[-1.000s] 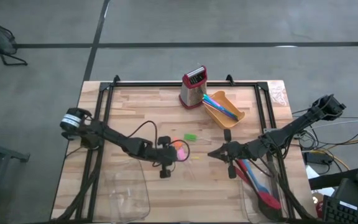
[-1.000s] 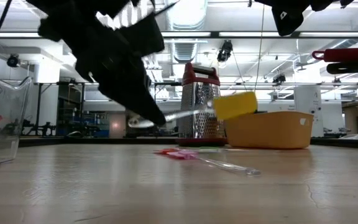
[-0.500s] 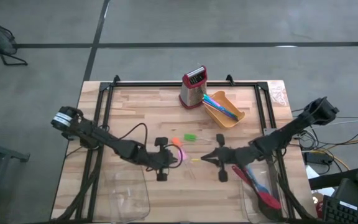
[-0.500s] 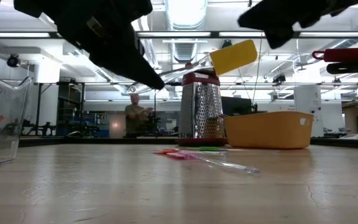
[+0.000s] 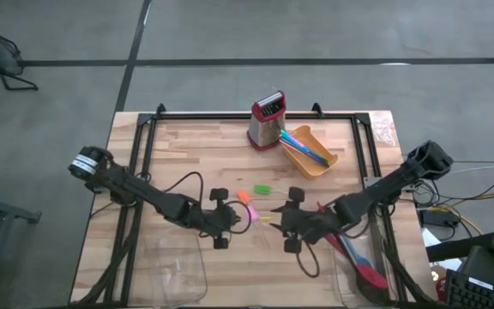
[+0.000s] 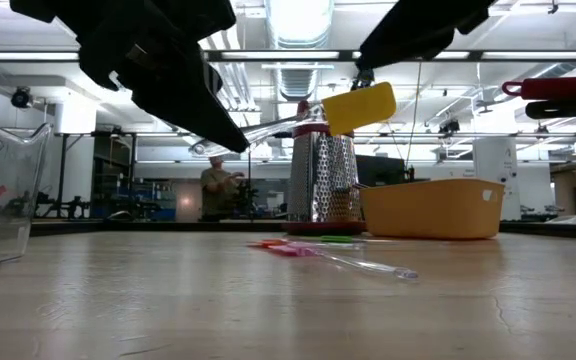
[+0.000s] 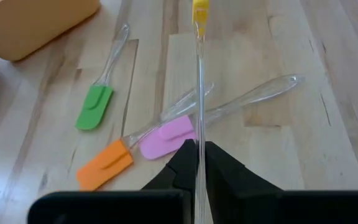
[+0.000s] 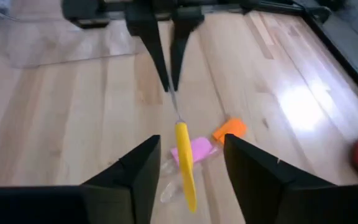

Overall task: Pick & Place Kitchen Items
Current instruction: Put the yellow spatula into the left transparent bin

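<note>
My left gripper is near the middle of the table, shut on a yellow spatula with a clear handle, held up off the wood. Its yellow blade points toward my right gripper, which is open; that gripper's fingers stand on either side of the blade without touching it. Below them a pink spatula, an orange one and a green one lie flat on the table. My left gripper pinches the spatula's clear handle between its two fingertips, well back from the blade. The fingers slant down and toward the table's right, lying along the handle. The spatula is lifted clear and juts out past the fingertips, blade end farthest and slightly raised.
A red-topped metal grater and an orange bowl with blue utensils stand at the far middle. A clear tray lies near left. Another clear tray near right holds red and blue utensils.
My right gripper has gone toward the table's left, up to the yellow blade, tipped more level and opened. My left gripper has risen a little with the yellow spatula, whose blade has risen further above the table.
</note>
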Action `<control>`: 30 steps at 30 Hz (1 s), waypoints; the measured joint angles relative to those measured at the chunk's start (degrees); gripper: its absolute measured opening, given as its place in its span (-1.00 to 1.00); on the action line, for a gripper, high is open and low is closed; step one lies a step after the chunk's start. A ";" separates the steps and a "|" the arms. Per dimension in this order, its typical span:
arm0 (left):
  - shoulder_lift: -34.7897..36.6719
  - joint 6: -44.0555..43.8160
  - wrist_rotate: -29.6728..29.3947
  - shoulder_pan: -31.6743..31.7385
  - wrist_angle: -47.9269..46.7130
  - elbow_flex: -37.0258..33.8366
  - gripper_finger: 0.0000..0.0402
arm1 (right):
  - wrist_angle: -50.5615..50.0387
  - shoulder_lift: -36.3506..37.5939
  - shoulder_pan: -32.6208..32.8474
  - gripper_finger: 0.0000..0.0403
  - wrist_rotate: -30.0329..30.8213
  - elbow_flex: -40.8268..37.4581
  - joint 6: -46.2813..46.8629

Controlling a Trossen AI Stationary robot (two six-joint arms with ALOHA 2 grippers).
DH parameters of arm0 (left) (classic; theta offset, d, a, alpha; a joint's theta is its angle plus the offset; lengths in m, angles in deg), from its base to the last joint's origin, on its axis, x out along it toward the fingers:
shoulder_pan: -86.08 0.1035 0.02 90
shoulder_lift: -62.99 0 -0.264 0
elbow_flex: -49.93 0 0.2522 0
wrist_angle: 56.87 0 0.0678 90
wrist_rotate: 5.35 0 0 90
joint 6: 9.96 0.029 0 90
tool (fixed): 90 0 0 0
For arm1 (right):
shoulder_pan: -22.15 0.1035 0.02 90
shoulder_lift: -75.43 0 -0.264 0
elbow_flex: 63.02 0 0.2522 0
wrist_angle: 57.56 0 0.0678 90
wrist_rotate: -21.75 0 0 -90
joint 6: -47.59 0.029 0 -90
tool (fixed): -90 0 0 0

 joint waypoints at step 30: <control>25.01 -21.94 28.93 -21.80 -51.95 9.85 -0.89 | -1.98 -2.78 0.23 -0.09 1.30 3.07 -4.70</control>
